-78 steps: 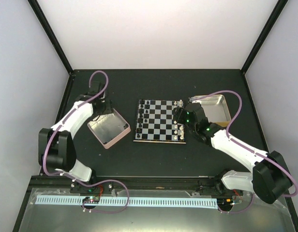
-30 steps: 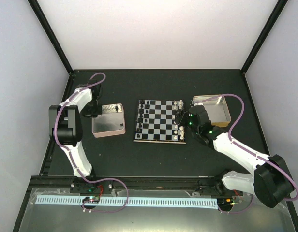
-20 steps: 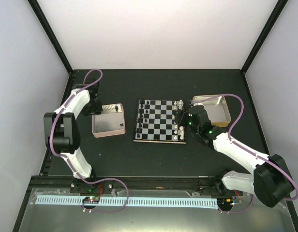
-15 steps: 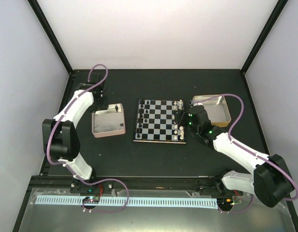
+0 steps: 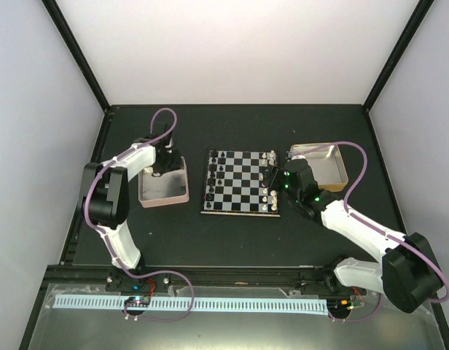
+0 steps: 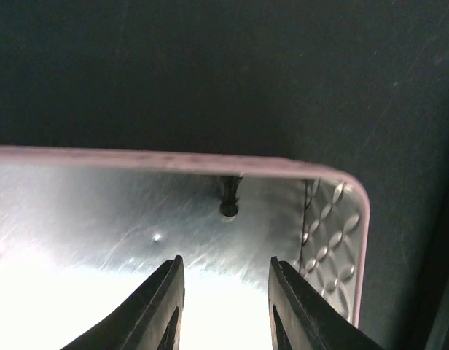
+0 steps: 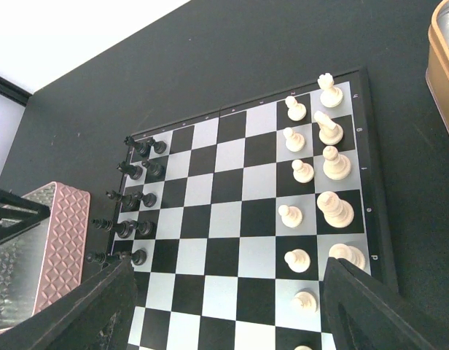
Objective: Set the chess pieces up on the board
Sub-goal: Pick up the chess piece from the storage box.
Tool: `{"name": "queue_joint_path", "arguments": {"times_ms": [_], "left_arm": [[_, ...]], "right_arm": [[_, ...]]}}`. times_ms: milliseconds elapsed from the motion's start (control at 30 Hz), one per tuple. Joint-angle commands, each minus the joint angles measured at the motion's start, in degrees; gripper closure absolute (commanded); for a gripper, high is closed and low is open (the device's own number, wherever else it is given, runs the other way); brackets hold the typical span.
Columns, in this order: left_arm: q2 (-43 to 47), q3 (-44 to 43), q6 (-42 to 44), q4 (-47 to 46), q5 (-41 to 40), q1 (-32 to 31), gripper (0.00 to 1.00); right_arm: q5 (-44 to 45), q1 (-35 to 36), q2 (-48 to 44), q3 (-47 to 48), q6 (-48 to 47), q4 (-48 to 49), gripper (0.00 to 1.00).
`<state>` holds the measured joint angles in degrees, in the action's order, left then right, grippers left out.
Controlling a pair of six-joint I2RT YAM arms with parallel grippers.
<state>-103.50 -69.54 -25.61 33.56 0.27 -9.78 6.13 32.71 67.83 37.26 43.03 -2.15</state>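
The left gripper (image 6: pixel 223 310) is hovering over the pink-rimmed tin (image 6: pixel 173 160), fingers spread apart and pinching nothing. One small black piece (image 6: pixel 229 198) is lying just ahead of the fingertips, against the tin's far wall. The right gripper (image 7: pixel 230 273) is hanging above the chessboard (image 7: pixel 232 219), jaws wide apart and empty. The black chess pieces (image 7: pixel 133 211) are sitting in two rows ahead and to its left, the white pieces (image 7: pixel 312 175) ahead to its right, and the gold-rimmed tin (image 7: pixel 444 73) farther right.
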Motion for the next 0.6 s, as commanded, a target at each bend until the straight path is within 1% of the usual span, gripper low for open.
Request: {"name": "queue_joint_path", "arguments": {"times_ms": [0,200,300,433,500,567], "left_arm": [[-3.33,-2.03,-1.32,-7.33,2.13,-0.16,0.67],[-7.46,-4.32,-1.78,-5.91,-1.88,-0.24,0.68],[-8.68,-4.96,-1.56,-6.12,-2.24,-0.29,0.70],[-9.89,-5.81,-0.62,-7.05,-2.05,-0.25,0.77],[-10.61,-6.70,-0.06,-5.92,-2.36,-0.25,0.81],[-10.62,-7.19,0.44,-4.89,-2.90,-0.29,0.87]], "right_arm": [[1.19,-0.34,-0.80,0.54,0.74,0.35,0.29],[1.75,-0.37,-1.03,0.49,0.65,0.16,0.29],[1.95,-0.37,-1.04,0.45,0.57,0.08,0.29],[1.95,-0.32,-1.29,0.45,0.57,-0.06,0.29],[2.03,-0.36,-1.51,0.45,0.52,-0.25,0.29],[2.31,-0.37,-1.97,0.38,0.40,-0.56,0.29]]}}
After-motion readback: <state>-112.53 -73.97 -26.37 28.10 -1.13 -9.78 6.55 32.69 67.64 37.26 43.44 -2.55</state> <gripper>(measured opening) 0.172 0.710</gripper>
